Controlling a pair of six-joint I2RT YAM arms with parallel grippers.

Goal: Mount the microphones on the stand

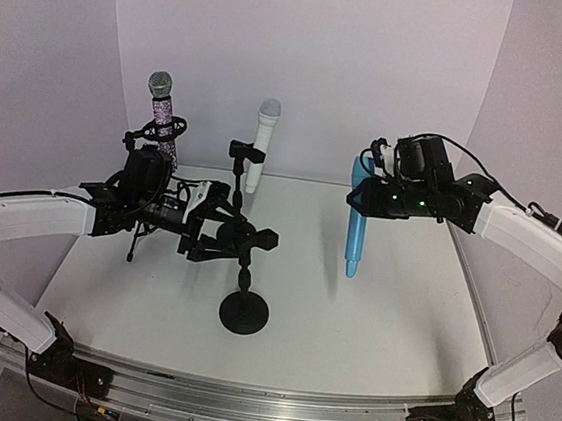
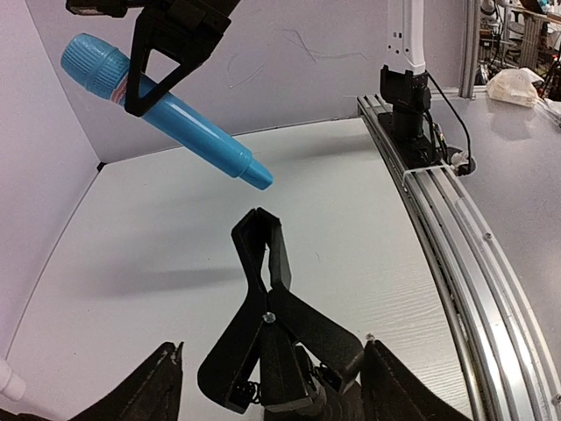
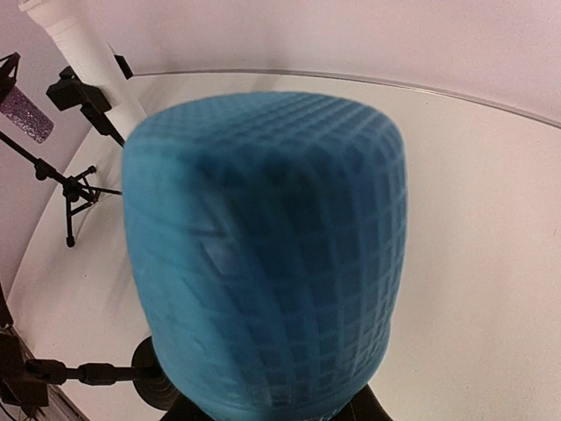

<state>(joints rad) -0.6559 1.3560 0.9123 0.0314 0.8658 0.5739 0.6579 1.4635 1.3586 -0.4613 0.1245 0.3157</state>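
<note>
My right gripper [image 1: 363,197] is shut on the light blue microphone [image 1: 356,236], which hangs upright above the table's right half. Its mesh head fills the right wrist view [image 3: 263,263] and hides the fingers. In the left wrist view the microphone [image 2: 166,110] is tilted, with its tail above the black spring clip [image 2: 261,254]. My left gripper [image 1: 220,232] is open around the handles of that clip, which sits on the round-base stand [image 1: 244,314]. The clip's own prongs look closed. The purple-glitter microphone [image 1: 162,118] and the white microphone [image 1: 262,143] sit in clips on stands at the back.
The tripod legs [image 3: 74,193] of the back stands rest on the table's far left. An aluminium rail [image 1: 261,404] runs along the near edge, and also shows in the left wrist view [image 2: 456,254]. White walls enclose the back and sides.
</note>
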